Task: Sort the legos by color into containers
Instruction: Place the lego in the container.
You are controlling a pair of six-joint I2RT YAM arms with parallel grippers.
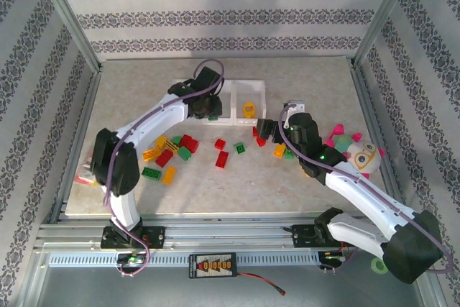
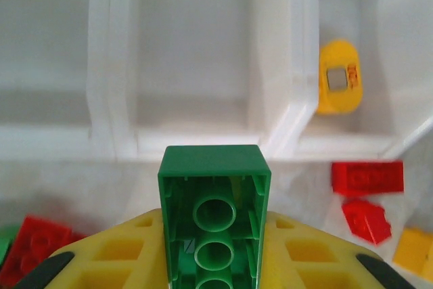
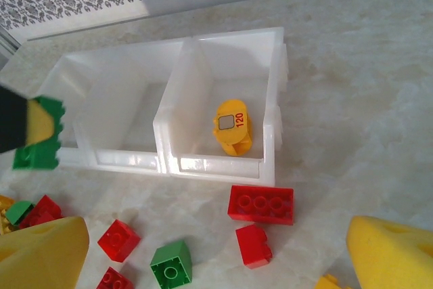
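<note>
Green studded plastic brick (image 2: 214,165) clamped in the left gripper (image 2: 214,265), hollow underside facing the wrist camera.
Held just short of the near wall of the joined translucent white square bins (image 3: 223,165); orange-yellow rounded piece (image 3: 232,126) lying in the right-hand bin. Nearby, right gripper (image 3: 216,262) spread wide, empty, well above scattered red, green and yellow bricks (image 1: 188,143) on the pale marbled tabletop (image 1: 323,91).

You're only getting one readable mark here: the yellow piece (image 3: 233,128) sitting in the bin (image 3: 273,106) is showing "120" in red next to a small grey square. In your left wrist view, the print on it (image 2: 339,76) is looking too blurry to read.
</note>
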